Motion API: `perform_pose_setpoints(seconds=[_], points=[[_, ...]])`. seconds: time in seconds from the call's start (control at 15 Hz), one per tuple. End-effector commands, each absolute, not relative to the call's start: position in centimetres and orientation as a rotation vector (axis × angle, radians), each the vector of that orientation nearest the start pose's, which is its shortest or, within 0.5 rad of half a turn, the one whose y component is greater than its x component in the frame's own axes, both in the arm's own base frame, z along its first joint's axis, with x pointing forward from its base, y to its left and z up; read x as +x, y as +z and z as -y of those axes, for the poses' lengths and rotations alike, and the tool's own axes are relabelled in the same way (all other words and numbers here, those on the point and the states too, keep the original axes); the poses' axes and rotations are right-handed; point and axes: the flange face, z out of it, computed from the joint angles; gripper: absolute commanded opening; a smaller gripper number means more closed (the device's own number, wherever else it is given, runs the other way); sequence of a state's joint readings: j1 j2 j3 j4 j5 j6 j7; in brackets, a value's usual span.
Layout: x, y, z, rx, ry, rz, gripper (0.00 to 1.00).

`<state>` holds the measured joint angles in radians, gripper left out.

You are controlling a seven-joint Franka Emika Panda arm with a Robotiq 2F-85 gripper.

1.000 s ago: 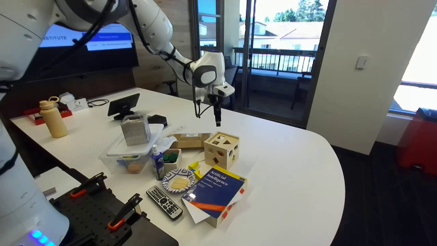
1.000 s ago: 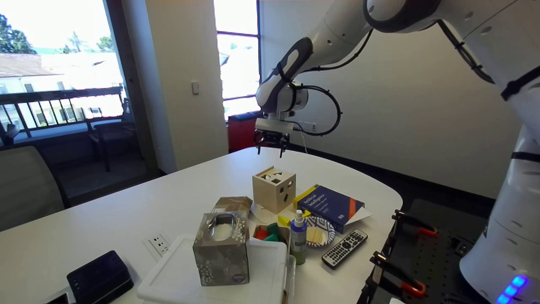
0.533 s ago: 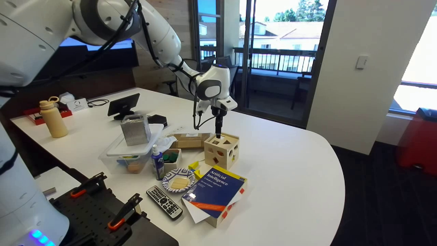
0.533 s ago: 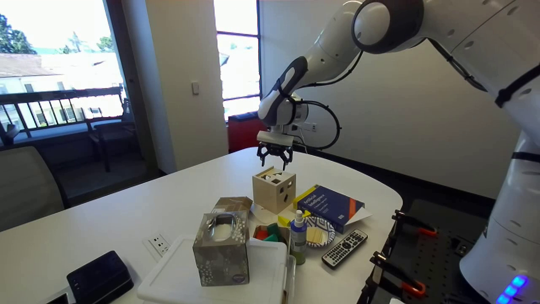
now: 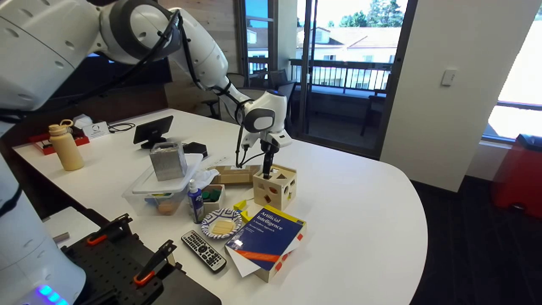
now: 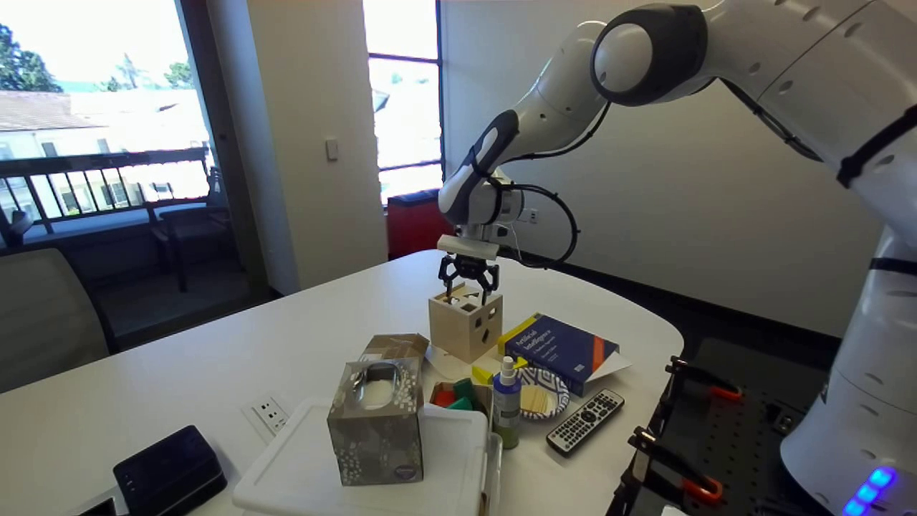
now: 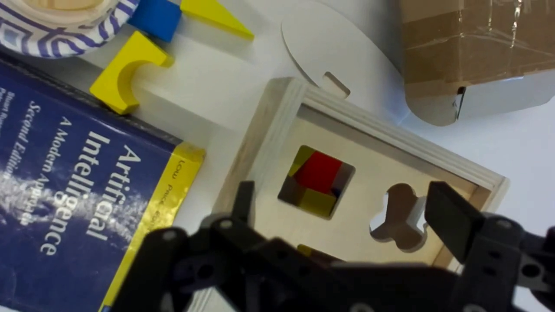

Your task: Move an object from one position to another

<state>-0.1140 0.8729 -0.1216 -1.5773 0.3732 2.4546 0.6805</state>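
A pale wooden shape-sorter box with cut-out holes stands on the white table, in both exterior views (image 5: 273, 188) (image 6: 458, 331). The wrist view shows its recessed top (image 7: 366, 162), with red and yellow blocks inside through a square hole. My gripper (image 6: 467, 297) points down over this box. It also shows in an exterior view (image 5: 266, 174) and the wrist view (image 7: 341, 188). Its fingers are wide apart with nothing between them. The fingertips are at or just above the box's top; whether they touch it I cannot tell. The gripper's body hides the near part of the top.
Close to the box are a blue book (image 5: 269, 237), yellow blocks (image 7: 130, 71), a blue block (image 7: 157, 19) and a cardboard box (image 7: 472, 43). A patterned plate (image 5: 207, 231), spray bottle (image 6: 506, 408), remote (image 6: 586, 423) and tissue box (image 6: 376, 437) stand further off.
My gripper has come down from well above the wooden box to the level of its top, fingers staying apart. The box and other objects have not moved.
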Motion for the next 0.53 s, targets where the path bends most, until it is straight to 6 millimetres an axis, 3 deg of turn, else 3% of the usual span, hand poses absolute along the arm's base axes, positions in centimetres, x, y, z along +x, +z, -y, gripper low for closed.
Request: perform_pose_setpoints(seconds=[0.0,0.27,0.47], points=[[68.8,11.8,14.9,-2.438,0.045,-1.666,1.0],[69.5,11.6,15.0,-2.417,0.038,-1.67,1.0],[70.0,12.6,15.4,-2.399,0.028,-1.67,1.0]])
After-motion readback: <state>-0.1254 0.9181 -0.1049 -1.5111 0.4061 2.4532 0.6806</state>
